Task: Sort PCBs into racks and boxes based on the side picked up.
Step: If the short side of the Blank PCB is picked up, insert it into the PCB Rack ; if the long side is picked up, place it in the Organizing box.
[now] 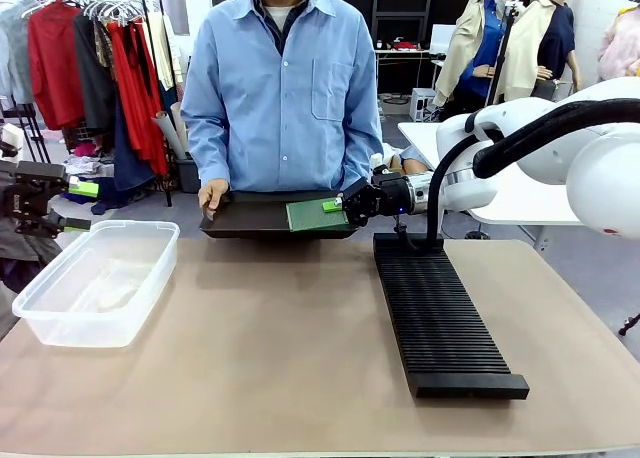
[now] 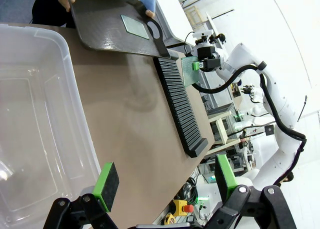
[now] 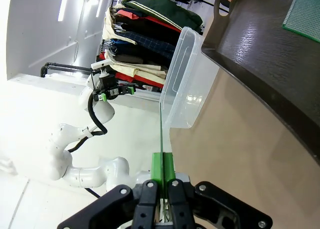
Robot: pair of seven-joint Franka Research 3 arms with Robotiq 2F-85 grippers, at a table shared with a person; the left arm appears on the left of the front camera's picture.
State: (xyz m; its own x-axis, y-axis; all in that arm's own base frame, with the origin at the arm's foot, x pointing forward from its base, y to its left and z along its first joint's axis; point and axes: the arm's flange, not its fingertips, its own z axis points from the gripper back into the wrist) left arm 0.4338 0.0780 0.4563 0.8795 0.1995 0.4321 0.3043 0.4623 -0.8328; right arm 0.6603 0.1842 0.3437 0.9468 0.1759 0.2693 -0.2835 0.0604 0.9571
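Tan tabletop (image 1: pixel 280 368) carries the clear tub (image 1: pixel 95 278) on the left and the black rack (image 1: pixel 440 318) on the right. The person holds a tray (image 1: pixel 250 221) at the far edge, with a second PCB (image 2: pixel 135 26) on it. The right hand (image 1: pixel 340 208) is clenched on a green PCB (image 1: pixel 312 216) by the rack's far end. The pick looks done; next comes squaring it to a slot. The left hand (image 2: pixel 165 174) hangs released near the tub.
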